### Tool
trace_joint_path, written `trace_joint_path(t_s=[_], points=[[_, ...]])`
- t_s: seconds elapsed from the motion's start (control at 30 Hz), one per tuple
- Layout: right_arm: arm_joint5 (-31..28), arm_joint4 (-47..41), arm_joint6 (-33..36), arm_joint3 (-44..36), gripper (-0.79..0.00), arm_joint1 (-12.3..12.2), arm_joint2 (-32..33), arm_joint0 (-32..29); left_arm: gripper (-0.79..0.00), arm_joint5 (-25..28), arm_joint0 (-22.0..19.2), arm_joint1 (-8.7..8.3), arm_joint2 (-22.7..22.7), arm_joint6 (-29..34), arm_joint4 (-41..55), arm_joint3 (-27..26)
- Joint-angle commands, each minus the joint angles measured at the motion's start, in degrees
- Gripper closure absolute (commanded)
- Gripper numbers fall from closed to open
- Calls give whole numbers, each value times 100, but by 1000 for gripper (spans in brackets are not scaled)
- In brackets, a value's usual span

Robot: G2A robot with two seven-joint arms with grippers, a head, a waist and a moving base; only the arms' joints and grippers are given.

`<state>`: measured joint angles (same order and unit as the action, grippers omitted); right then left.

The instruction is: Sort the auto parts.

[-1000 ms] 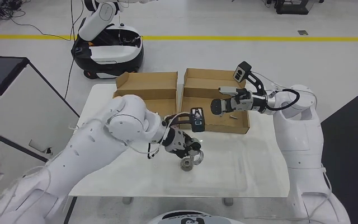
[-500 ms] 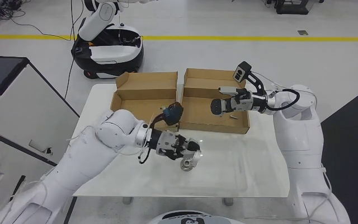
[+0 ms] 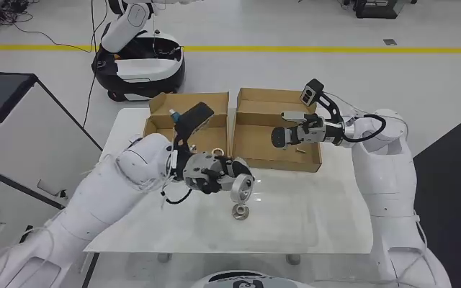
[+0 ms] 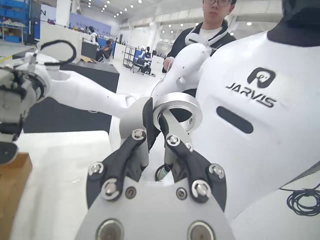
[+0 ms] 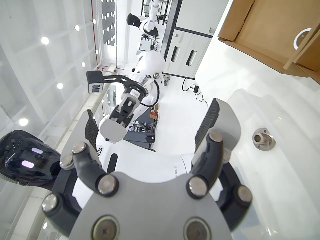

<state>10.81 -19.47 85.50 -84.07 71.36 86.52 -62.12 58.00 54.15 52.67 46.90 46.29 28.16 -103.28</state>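
My left gripper point(image 3: 238, 183) hangs above the table's middle, shut on a silver metal ring point(image 3: 243, 189). In the left wrist view the ring point(image 4: 178, 112) sits pinched by its rim between the fingers point(image 4: 148, 116). Just below it, a small flanged metal part point(image 3: 239, 211) lies on the white table point(image 3: 317, 216); it also appears in the right wrist view point(image 5: 263, 139). My right gripper point(image 3: 276, 137) is held over the right cardboard box point(image 3: 277, 167), open point(image 5: 150, 123) and holding nothing.
Two open cardboard boxes stand side by side at the back, left box point(image 3: 189, 111) and right box. A ring point(image 3: 216, 150) lies in the left box and a small part point(image 3: 297, 152) in the right one.
My left gripper has risen from the table with the silver ring and its wrist has turned over. The flanged part stays on the table. The right arm has not moved.
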Motion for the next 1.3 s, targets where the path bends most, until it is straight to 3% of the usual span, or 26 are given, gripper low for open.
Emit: trace_joint_path(t_s=[0.0, 0.63, 1.03, 1.27], points=[[0, 0, 0, 0, -785, 0, 0, 0, 0, 0, -46, 27, 44, 0, 147, -6], [0, 0, 0, 0, -785, 0, 0, 0, 0, 0, -270, 264, 501, 0, 1390, 353], [0, 0, 0, 0, -785, 0, 0, 0, 0, 0, 435, 612, 1463, 1, 1388, -20], [0, 0, 0, 0, -785, 0, 0, 0, 0, 0, 491, 626, 1507, 1, 1126, 26]])
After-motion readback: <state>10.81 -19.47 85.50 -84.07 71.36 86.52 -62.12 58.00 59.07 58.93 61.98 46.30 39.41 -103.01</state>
